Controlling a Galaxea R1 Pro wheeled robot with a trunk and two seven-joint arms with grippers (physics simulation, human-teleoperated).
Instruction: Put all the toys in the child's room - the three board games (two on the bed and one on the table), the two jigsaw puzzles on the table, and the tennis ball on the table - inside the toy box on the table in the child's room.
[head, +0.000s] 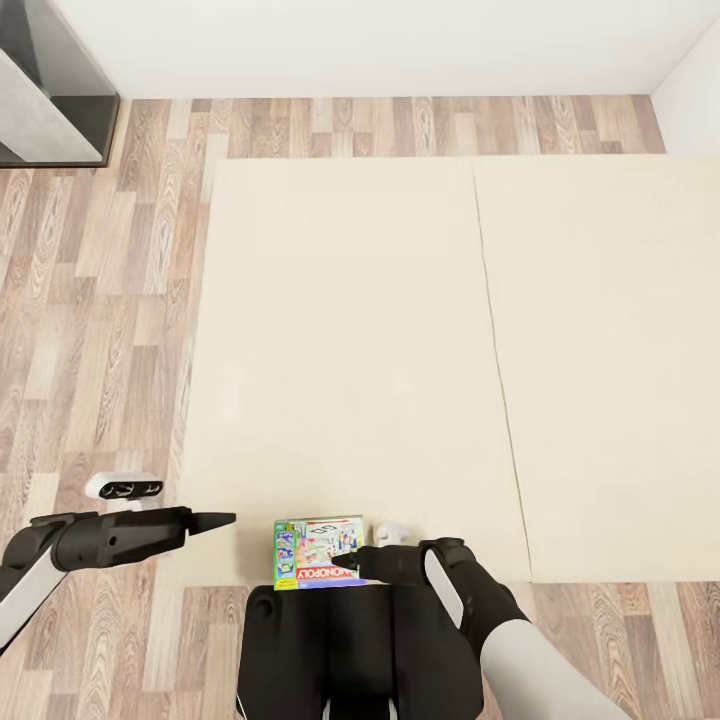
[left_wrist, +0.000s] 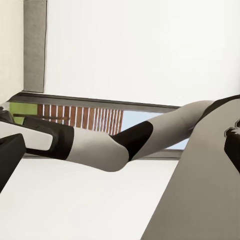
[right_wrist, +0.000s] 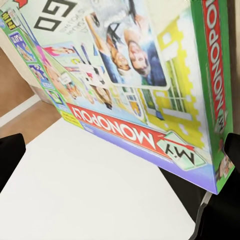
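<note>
The blue-green Monopoly board game (head: 312, 556) lies at the near edge of the cream bed (head: 400, 350), its front side slightly past the mattress edge, above my trunk. My right gripper (head: 352, 550) reaches over the box's right part. In the right wrist view the box (right_wrist: 125, 75) looms close, and the two dark fingers (right_wrist: 10, 157) stand wide apart at the frame's sides, open. My left gripper (head: 222, 519) hovers over the bed's near left corner, a short way left of the box, with nothing in it. Its fingers (left_wrist: 9, 157) are spread too.
Wood-plank floor (head: 100, 300) runs along the bed's left side and far end. A dark grey cabinet (head: 50, 90) stands at the far left against the white wall. The mattress seam (head: 495, 350) splits the bed into two parts. My right arm (left_wrist: 100, 145) crosses the left wrist view.
</note>
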